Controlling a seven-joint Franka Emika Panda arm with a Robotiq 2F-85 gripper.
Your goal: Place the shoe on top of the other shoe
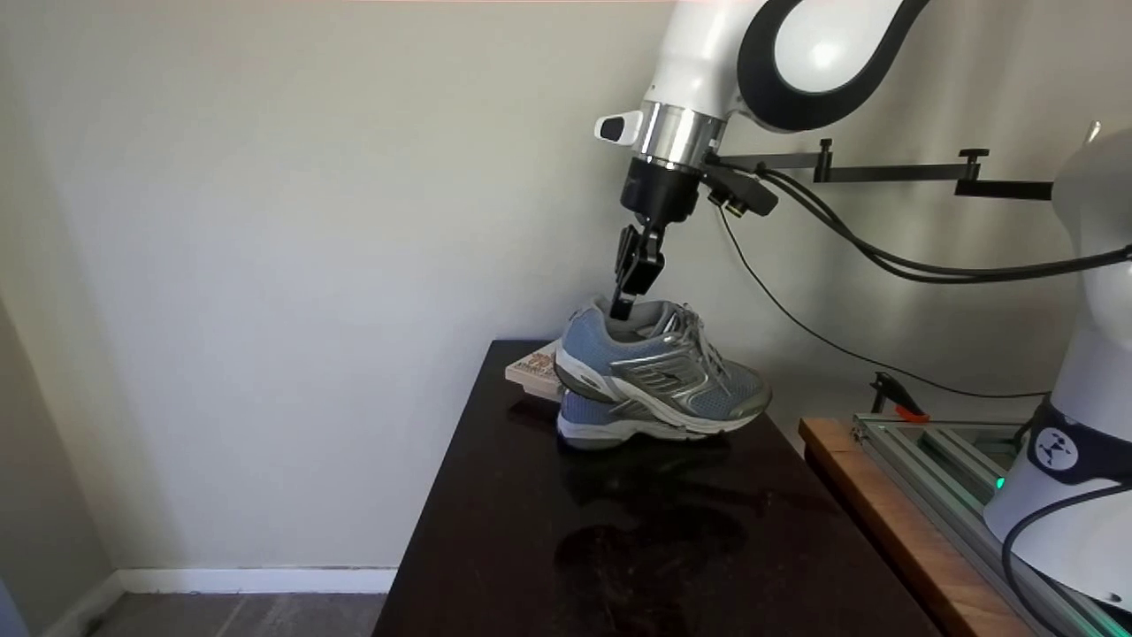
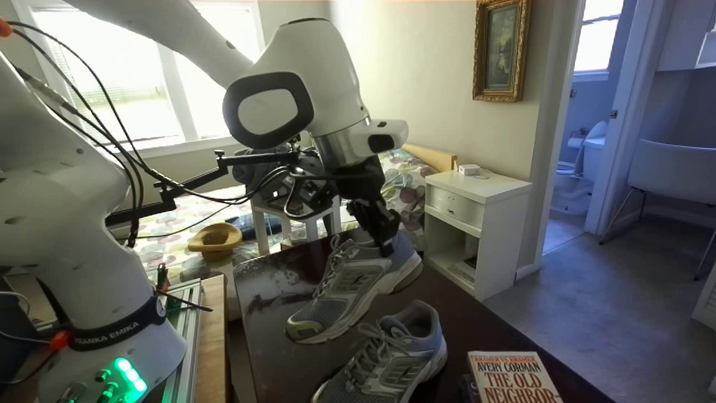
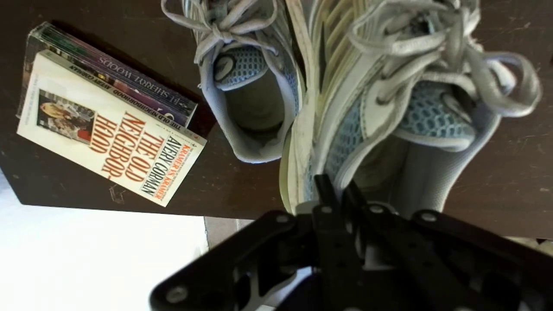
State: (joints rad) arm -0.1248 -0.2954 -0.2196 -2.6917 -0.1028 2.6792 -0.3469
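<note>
A grey-blue running shoe hangs in my gripper; this held shoe shows in both exterior views [image 1: 663, 376] [image 2: 358, 277] and in the wrist view [image 3: 345, 108]. My gripper, in both exterior views [image 1: 623, 305] [image 2: 386, 246] and the wrist view [image 3: 339, 183], is shut on its collar wall near the heel, one finger inside the opening. The held shoe is raised above the table, its heel higher than its toe in an exterior view. The matching other shoe [image 1: 601, 425] [image 2: 394, 358] [image 3: 242, 67] stands upright on the table beside it, apart in an exterior view.
The dark table [image 1: 495, 540] carries two stacked paperback books [image 1: 535, 367] [image 2: 512, 378] [image 3: 112, 129] near the other shoe's heel. A wall stands behind the table in an exterior view. A white nightstand [image 2: 475, 224] stands beyond the table. The robot base is mounted beside the table.
</note>
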